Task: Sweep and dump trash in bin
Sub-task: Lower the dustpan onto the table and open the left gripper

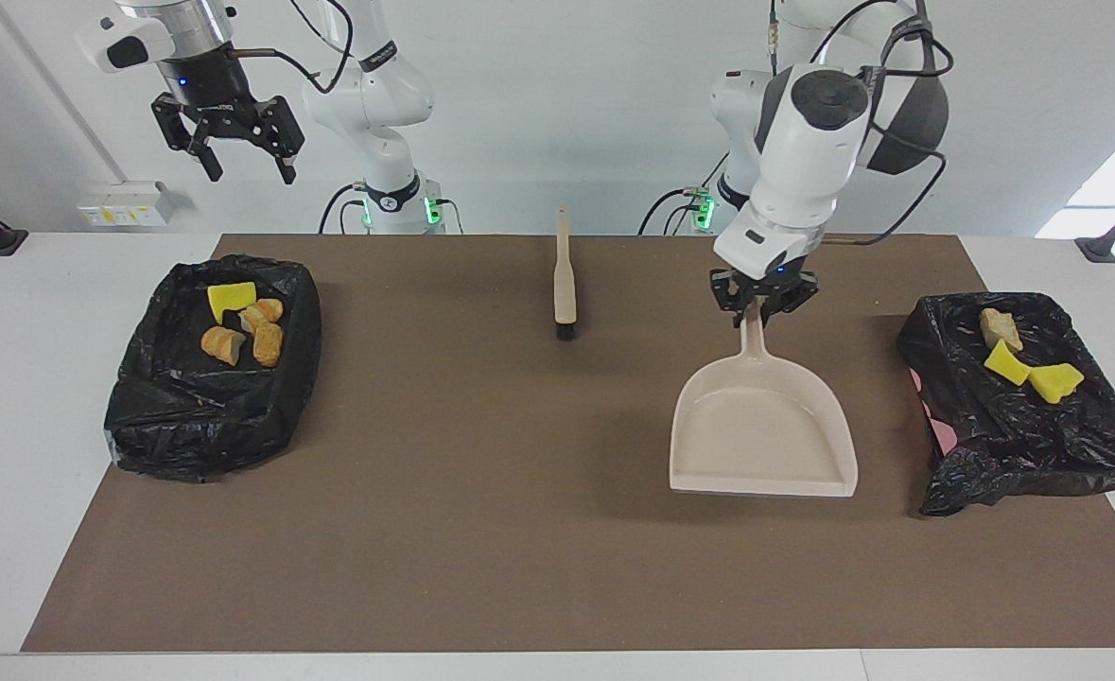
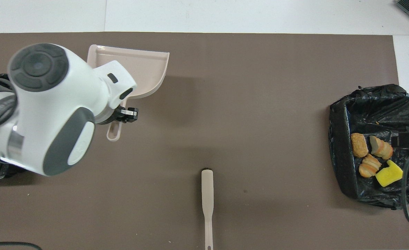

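A: Where was the trash?
B: In two black-lined bins, one at each counter end.
A: The grippers?
B: The left gripper clamped the dustpan handle; the right gripper hung spread, empty.

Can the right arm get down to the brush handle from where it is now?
Probably yes. The right gripper hangs open and empty above the bin at its own end, while the brush lies alone mid-mat near the robots. The left gripper holds the dustpan off to the side, clear of that path.
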{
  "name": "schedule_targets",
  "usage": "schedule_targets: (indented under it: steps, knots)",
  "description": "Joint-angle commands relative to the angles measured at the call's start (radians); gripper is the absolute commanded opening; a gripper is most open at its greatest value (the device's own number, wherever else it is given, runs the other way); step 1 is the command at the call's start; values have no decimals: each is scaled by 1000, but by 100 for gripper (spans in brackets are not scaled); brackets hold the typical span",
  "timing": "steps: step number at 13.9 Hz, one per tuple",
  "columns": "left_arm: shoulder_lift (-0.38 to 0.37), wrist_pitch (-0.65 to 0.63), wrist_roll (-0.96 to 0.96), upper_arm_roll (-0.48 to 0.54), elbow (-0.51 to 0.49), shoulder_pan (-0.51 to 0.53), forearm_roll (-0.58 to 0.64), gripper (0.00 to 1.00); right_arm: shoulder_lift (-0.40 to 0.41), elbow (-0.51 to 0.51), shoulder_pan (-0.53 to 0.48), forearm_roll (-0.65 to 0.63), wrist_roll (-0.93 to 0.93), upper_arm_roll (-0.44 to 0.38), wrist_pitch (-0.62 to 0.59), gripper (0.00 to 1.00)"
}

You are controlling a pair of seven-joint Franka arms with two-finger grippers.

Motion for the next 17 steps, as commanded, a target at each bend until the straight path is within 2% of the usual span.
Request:
schedule_targets:
  steps: [1, 7, 9, 11, 12, 13, 17]
  knots:
    - [93, 103, -93, 20, 2, -95, -17, 0, -7, -1, -6, -5, -29, 0, -7, 100]
    - [224, 283, -250, 20, 7, -216, -28, 0, -7, 0, -6, -5, -29, 0, -7, 100]
    - [303, 334, -311, 21, 23, -274, -19, 0, -7, 0, -6, -3, -29, 0, -7, 100]
    - [319, 357, -322, 23, 22, -273, -14, 0, -7, 0, -6, -5, -29, 0, -7, 100]
    - [317, 375, -287, 22, 20, -253, -17, 66, -7, 0, -6, -5, -29, 0, -9, 100]
    - [316, 387, -299, 20, 16, -224, -34, 100, -7, 0, -6, -5, -29, 1, -7, 100]
    - [241, 319, -298, 23, 11, -168, -57, 100, -7, 0, -6, -5, -29, 0, -7, 100]
